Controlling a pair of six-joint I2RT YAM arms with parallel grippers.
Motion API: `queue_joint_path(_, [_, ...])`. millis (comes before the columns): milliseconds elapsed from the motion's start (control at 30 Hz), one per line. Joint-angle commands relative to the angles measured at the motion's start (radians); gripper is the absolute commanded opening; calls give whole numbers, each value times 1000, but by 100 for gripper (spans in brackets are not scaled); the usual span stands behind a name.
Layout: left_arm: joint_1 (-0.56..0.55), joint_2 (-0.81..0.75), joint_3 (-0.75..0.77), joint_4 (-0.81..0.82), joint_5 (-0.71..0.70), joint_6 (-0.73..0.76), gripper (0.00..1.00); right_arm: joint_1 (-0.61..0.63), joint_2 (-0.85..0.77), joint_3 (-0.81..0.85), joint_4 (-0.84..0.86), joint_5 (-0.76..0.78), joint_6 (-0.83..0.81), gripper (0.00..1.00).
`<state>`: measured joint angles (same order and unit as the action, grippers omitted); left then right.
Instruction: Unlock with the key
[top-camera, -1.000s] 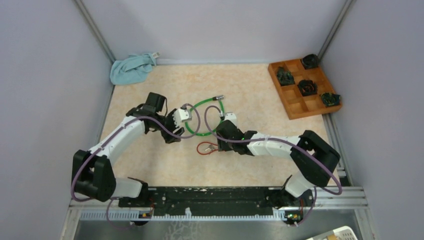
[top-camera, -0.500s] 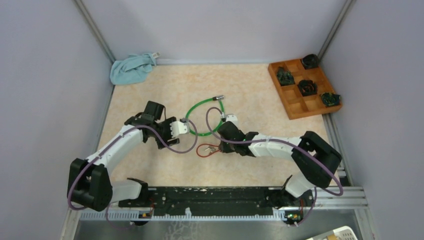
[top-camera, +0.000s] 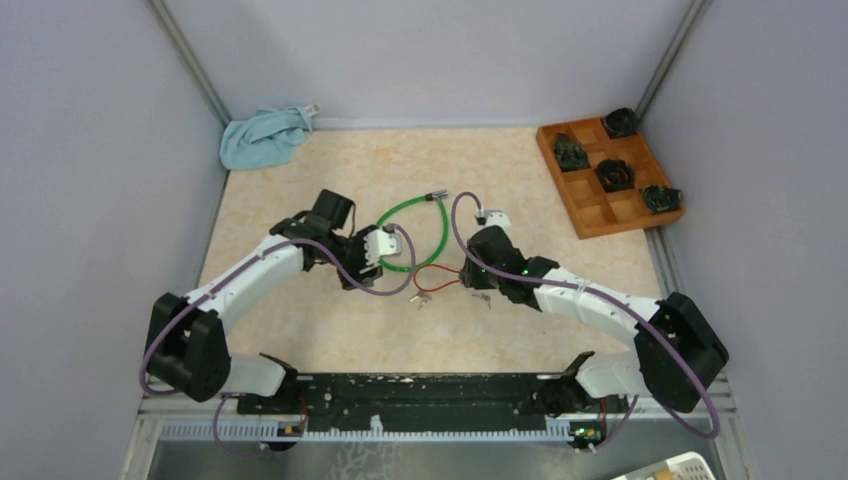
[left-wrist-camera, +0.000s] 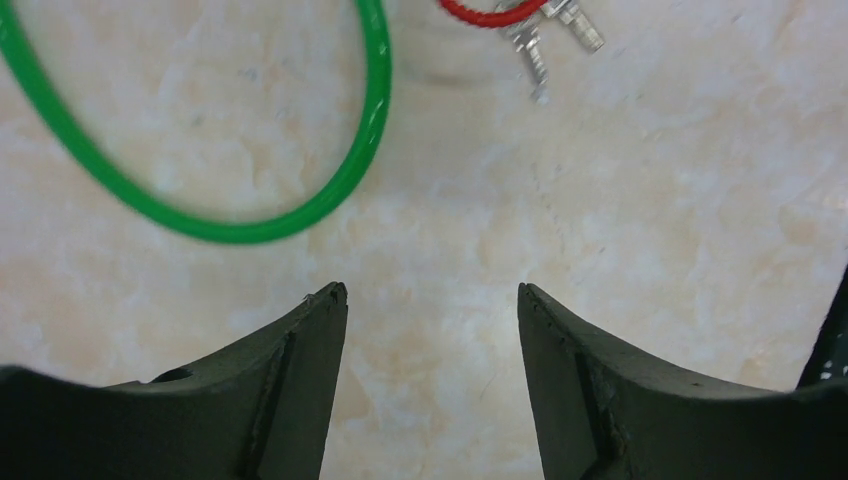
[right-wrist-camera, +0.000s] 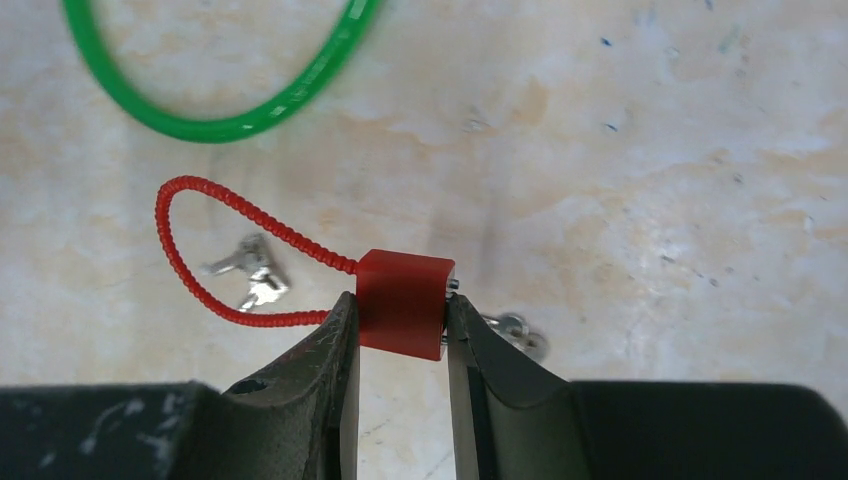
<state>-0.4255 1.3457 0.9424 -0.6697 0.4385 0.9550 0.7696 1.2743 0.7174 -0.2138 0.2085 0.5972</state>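
Note:
A small red lock (right-wrist-camera: 400, 303) with a thin red cable loop (right-wrist-camera: 205, 195) is held between the fingers of my right gripper (right-wrist-camera: 400, 297), just above the table. Two silver keys (right-wrist-camera: 250, 272) lie inside the loop. Another small silver key (right-wrist-camera: 517, 329) lies just right of the lock, partly hidden by a finger. In the top view the red loop (top-camera: 440, 279) and keys (top-camera: 422, 297) lie between the two grippers. My left gripper (left-wrist-camera: 430, 290) is open and empty, over bare table, with the keys (left-wrist-camera: 545, 30) ahead of it.
A green cable loop (top-camera: 408, 215) lies on the table behind both grippers and shows in both wrist views. A blue cloth (top-camera: 262, 138) is at the back left corner. A wooden compartment tray (top-camera: 590, 210) with dark items is at the back right.
My right gripper has moved right and back, taking the red lock with it and pulling its loop along. My left gripper first drew back, then swung right towards the keys.

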Motion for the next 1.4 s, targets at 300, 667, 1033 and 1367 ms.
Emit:
queue_joint_path(300, [-277,274,116,116,38,-177,58,-128,18,-28,-47,96,57,0])
queue_joint_path(667, [-311,374,130,206,42,-166,54,-202,-63,-50,-17,-33,74,50])
queue_joint_path(1033, [-334,411,173,161,128,21,47,-280,-174,-33,-77,-111,59,61])
queue_joint_path(1367, [-363,487,225,37,124,201,33,-334,-227,-18,-121,-165,59,55])
